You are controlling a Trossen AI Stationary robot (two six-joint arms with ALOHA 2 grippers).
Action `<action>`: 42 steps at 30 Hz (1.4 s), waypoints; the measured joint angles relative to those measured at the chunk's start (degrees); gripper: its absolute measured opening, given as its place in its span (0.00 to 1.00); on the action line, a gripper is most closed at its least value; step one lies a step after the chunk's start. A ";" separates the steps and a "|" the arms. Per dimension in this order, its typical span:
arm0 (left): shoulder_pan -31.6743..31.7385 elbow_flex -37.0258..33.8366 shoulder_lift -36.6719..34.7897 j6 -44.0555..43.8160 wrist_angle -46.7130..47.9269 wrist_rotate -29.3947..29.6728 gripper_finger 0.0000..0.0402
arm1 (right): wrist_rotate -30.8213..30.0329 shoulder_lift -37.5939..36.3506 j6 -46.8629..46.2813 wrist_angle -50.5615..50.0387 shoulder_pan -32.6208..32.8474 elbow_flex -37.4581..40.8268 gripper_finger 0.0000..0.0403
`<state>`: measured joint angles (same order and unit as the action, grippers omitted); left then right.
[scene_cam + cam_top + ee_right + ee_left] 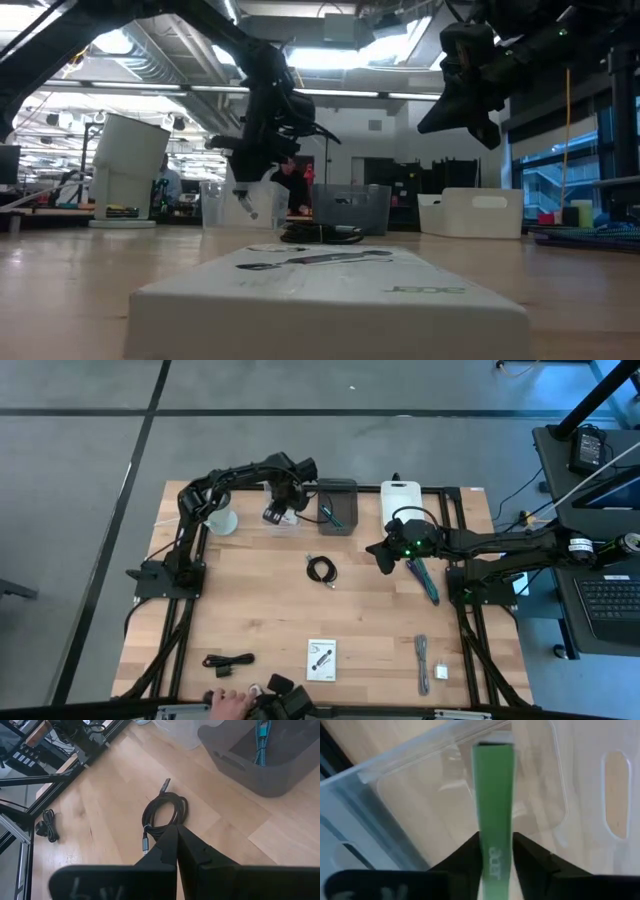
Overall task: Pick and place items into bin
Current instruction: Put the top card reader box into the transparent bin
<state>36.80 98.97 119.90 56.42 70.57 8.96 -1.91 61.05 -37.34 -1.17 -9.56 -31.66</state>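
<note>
Between the left gripper's (496,854) dark fingers stands a small green-sided box (494,805), gripped edge-on over a clear bin (420,795). Its green face seems printed. Clenched empty, the right gripper (176,837) hovers to the right of a black coiled cable (162,815).

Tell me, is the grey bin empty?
No, the right wrist view shows a teal braided cable lying inside the grey bin.

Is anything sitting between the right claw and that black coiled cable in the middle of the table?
Nothing visible: only bare table between the shut right claw and the cable. The grey bin stands aside; the left claw, gripping a green-sided box, is off over the clear bin.
</note>
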 joint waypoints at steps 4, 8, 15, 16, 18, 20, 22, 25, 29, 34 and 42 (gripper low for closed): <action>-0.04 2.37 0.00 0.81 2.02 0.29 0.12 | 0.00 0.00 0.02 0.04 0.00 0.00 0.01; -0.04 5.90 0.00 0.73 5.14 0.61 0.08 | 0.00 0.00 0.04 0.04 0.00 -0.02 0.01; -0.02 13.97 0.01 -10.29 9.30 5.51 0.10 | 0.00 0.00 0.24 0.04 0.00 -0.02 0.01; 0.19 15.33 0.02 -13.48 10.11 5.24 0.11 | 0.00 0.00 0.28 0.04 0.00 -0.02 0.01; 0.80 17.88 0.00 -21.56 11.16 2.98 0.11 | 0.00 0.00 0.34 0.04 0.00 -0.02 0.01; 1.99 20.09 0.00 -31.90 12.02 -0.77 0.09 | 0.00 0.00 0.41 0.04 0.00 -0.02 0.01; 3.68 20.98 -0.06 -41.05 12.87 -6.08 0.08 | 0.00 0.00 0.41 0.04 -0.01 -0.02 0.01; 6.43 20.63 -0.09 -49.36 13.88 -14.21 0.08 | 0.00 0.00 0.43 0.04 0.00 -0.02 0.01; 8.24 20.55 -0.31 -57.21 14.69 -13.27 0.08 | 0.00 0.00 0.41 0.03 -0.02 -0.02 0.01; 9.84 20.55 -0.31 -62.70 15.31 -13.38 0.09 | 0.00 0.00 0.28 -0.02 0.00 -0.02 0.01; 9.43 20.51 -3.85 -64.19 16.35 -9.25 0.08 | 0.00 0.00 0.30 -0.34 0.00 -0.02 0.01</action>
<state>46.23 119.48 116.05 -7.77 86.91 -0.29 -1.91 61.06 -37.04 -1.51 -9.56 -31.68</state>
